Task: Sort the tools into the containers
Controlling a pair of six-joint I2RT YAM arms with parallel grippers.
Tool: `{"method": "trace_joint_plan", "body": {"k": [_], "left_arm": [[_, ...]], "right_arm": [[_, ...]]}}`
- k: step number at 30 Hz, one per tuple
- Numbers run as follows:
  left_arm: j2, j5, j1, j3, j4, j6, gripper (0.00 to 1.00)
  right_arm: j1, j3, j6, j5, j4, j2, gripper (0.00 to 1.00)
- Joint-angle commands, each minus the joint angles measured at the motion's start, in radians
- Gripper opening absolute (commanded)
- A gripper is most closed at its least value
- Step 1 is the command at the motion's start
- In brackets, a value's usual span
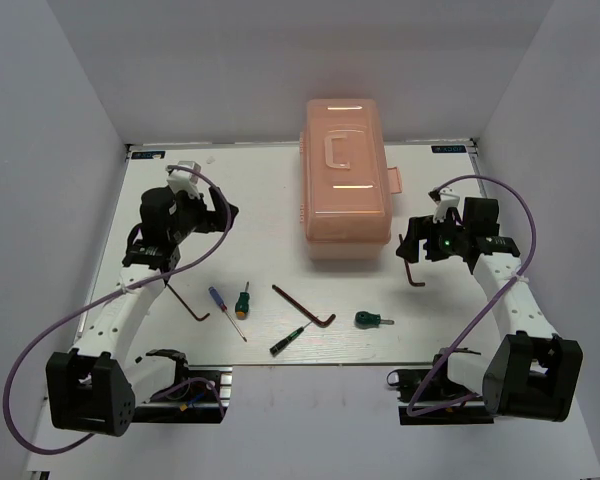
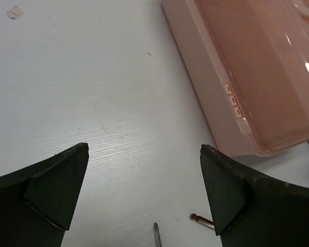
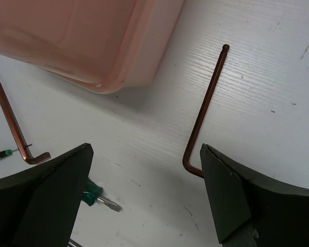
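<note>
Nothing legible in any view

A small dark sticker (image 1: 146, 153) lies at the far left corner of the white table (image 1: 260, 210) and a second sticker (image 1: 450, 148) at the far right corner — the print on both is too small to make out; the salmon-pink toolbox (image 1: 345, 190) has a moulded handle on its lid but no readable lettering; the wrist views offer no writing either.

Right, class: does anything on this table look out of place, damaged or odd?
Nothing is damaged or spilled. One oddity: the toolbox is shut, lid down, while the screwdrivers and hex keys lie loose on the table before it.
</note>
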Motion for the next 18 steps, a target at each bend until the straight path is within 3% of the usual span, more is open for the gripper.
{"method": "trace_joint_plan", "body": {"k": [1, 12, 14, 15, 16, 17, 18], "left_arm": [[-0.014, 0.093, 0.001, 0.022, 0.011, -0.02, 1.0], [-0.016, 0.12, 0.001, 0.013, 0.011, -0.03, 1.0], [-0.016, 0.131, 0.001, 0.013, 0.011, -0.03, 1.0], [-0.007, 0.166, 0.001, 0.002, 0.034, -0.039, 1.0], [-0.007, 0.185, 0.001, 0.002, 0.047, -0.04, 0.96], [0.015, 0.226, 0.001, 0.002, 0.068, -0.04, 0.78], [0.027, 0.248, 0.001, 0.002, 0.068, -0.04, 0.65]], "right_arm": [[0.0, 0.006, 0.025, -0.019, 0.053, -0.017, 0.91], [-0.004, 0.023, -0.015, -0.082, 0.015, -0.011, 0.91], [-0.006, 0.034, -0.051, -0.126, -0.026, -0.008, 0.91], [-0.007, 0.046, -0.156, -0.172, -0.061, -0.01, 0.91], [-0.003, 0.051, -0.209, -0.271, -0.083, -0.007, 0.83], [0.008, 0.095, -0.205, -0.269, -0.101, 0.015, 0.27], [0.023, 0.127, -0.178, -0.257, -0.12, 0.044, 0.0]]}}
